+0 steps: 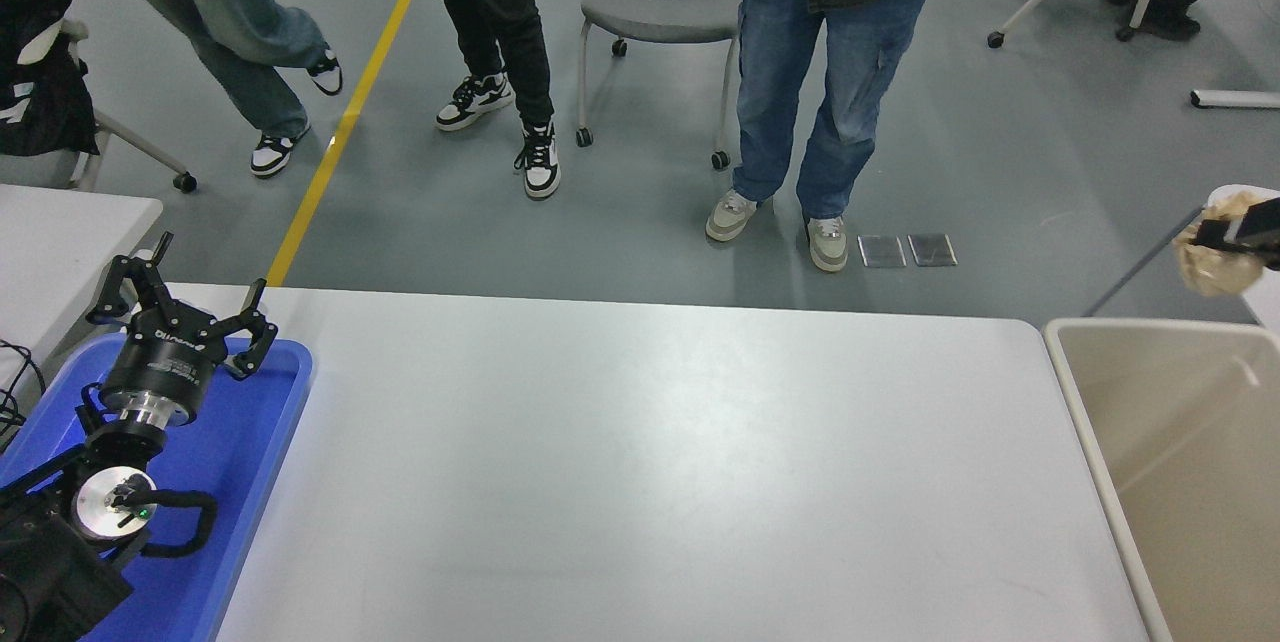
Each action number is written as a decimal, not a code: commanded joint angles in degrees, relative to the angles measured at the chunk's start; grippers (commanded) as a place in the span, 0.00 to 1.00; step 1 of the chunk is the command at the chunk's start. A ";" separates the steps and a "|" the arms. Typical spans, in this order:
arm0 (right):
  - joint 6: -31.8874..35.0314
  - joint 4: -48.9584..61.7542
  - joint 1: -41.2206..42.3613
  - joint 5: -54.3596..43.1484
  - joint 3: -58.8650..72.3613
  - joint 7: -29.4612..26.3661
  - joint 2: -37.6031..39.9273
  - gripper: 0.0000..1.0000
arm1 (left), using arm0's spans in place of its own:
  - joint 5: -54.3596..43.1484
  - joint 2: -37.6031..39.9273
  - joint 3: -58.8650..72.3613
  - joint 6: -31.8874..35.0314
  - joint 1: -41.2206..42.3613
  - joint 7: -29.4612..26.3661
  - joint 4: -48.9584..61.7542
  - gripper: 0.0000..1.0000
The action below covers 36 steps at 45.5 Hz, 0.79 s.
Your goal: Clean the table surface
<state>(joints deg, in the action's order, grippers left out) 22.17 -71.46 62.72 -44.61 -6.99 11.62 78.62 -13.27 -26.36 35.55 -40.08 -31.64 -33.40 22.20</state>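
The table surface fills the lower middle of the head view, a broad white-grey top whose far edge runs across the centre and whose rounded far corner shows at about 3 o'clock. At 8 o'clock a blue tray lies on its left end, cut off by the frame's left and bottom edges. The left arm rises from the 7 o'clock corner over this tray, its wrist angled up and away from the camera, and the left gripper hangs above the tray's far rim with its fingers spread wide, holding nothing. At 3 o'clock the right gripper barely enters from the frame's right edge, beyond the table's far right corner and above a beige bin standing just beside the table's right end; the bin too is cut off at the right and bottom. The black fingertips are closed on a crumpled tan wad, which may be paper or cloth, too small to say which; the arm behind them is out of frame. From 11 to 1 o'clock, people stand on the grey floor beyond the table, seen only from the waist or legs down, near a grey chair and a yellow floor line.
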 commanded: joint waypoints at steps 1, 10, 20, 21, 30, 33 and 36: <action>-6.26 8.88 -8.48 14.10 0.14 2.88 -1.98 0.00 | 0.00 -0.01 0.05 0.00 0.00 0.00 -0.05 1.00; -12.06 15.11 -17.88 26.58 -0.47 5.16 -7.95 0.00 | 0.00 -0.01 0.05 0.00 0.00 0.00 -0.05 1.00; -11.72 33.56 -27.64 37.40 -6.88 6.22 -22.27 0.00 | 0.00 -0.01 0.05 0.00 0.00 0.00 -0.05 1.00; -11.45 35.76 -28.60 37.40 -8.37 6.22 -23.94 0.00 | 0.00 -0.01 0.05 0.00 0.00 0.00 -0.05 1.00; -8.73 52.29 -32.65 37.23 -18.93 6.13 -34.58 0.00 | 0.00 -0.01 0.05 0.00 0.00 0.00 -0.05 1.00; -8.11 55.11 -33.27 37.23 -19.99 6.13 -37.57 0.00 | 0.00 -0.01 0.05 0.00 0.09 -0.09 -0.05 1.00; -8.37 57.13 -33.89 37.23 -20.95 6.13 -39.94 0.00 | 0.00 -0.01 0.05 0.00 0.00 -0.09 -0.05 1.00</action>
<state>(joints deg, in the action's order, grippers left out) 12.64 -27.92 33.41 -9.45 -21.15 17.49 49.63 -13.27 -26.36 35.60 -40.08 -31.63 -33.40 22.16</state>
